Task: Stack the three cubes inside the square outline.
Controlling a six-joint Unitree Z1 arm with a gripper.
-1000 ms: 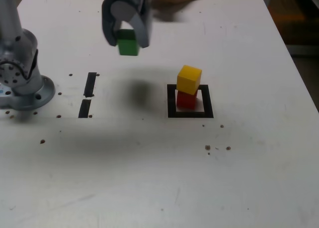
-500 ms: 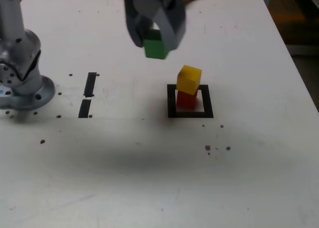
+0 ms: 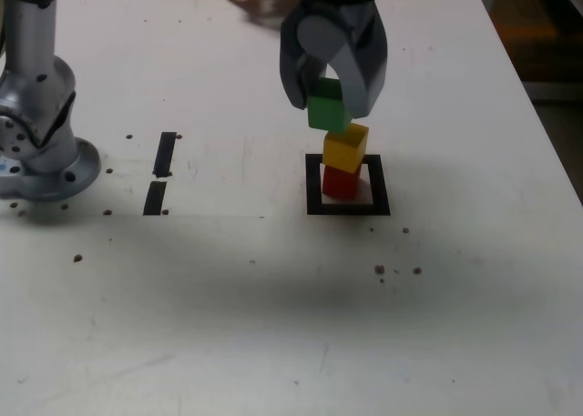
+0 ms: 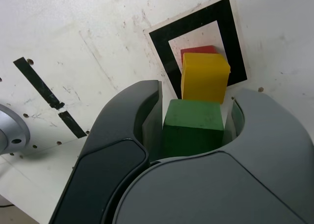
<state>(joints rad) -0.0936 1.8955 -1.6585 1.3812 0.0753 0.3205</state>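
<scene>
Partly, the yellow cube (image 4: 205, 77) hides the red cube (image 4: 198, 50) in wrist view.

The exterior view looks down at a slant across the desk (image 3: 209, 307) from a little way off. The wrist view peers closely past the claw (image 4: 194, 131); both share the square outline (image 4: 235, 47) and the cubes.

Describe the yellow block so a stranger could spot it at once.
On the white table, find the black square outline. Inside stands a red block with the yellow one on top. Unlike the green block, it isn't in the gripper.
</scene>
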